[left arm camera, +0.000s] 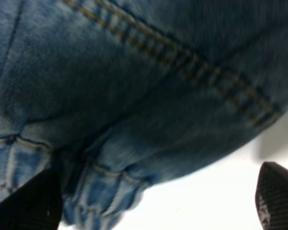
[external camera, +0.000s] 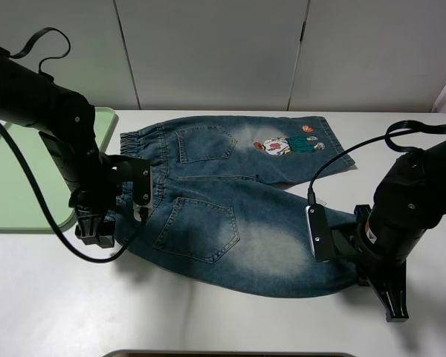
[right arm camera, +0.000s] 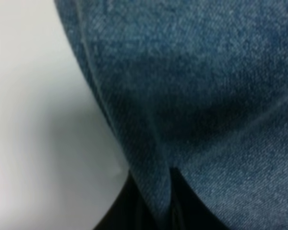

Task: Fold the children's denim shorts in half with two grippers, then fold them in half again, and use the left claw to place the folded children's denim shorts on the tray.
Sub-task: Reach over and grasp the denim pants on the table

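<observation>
Denim covers the middle of the white tabletop [external camera: 59, 305]: the children's denim shorts [external camera: 230, 197] lie spread open and unfolded, back pockets [external camera: 197, 227] facing up. In the high view the gathered waistband [external camera: 137, 160] points to 9 o'clock and the two legs run toward 3 o'clock. The leg with the cartoon patch [external camera: 286, 143] sits at about 1 o'clock.

The pale-green tray [external camera: 15, 178] lies at 9 o'clock, just beside the waistband, and none of the cloth is on it.

The left claw [left arm camera: 153, 203] is down at the waistband's near corner, at about 8 o'clock in the high view. It is released. Its black fingertips [left arm camera: 29, 203] stand wide apart, with the gathered edge close to one of them and bare tabletop showing before the other.

The right claw [right arm camera: 156, 215] works at about 4 o'clock, at the end of the nearer leg. It is clenched on a fold of the denim, which runs down between its dark jaws.
</observation>
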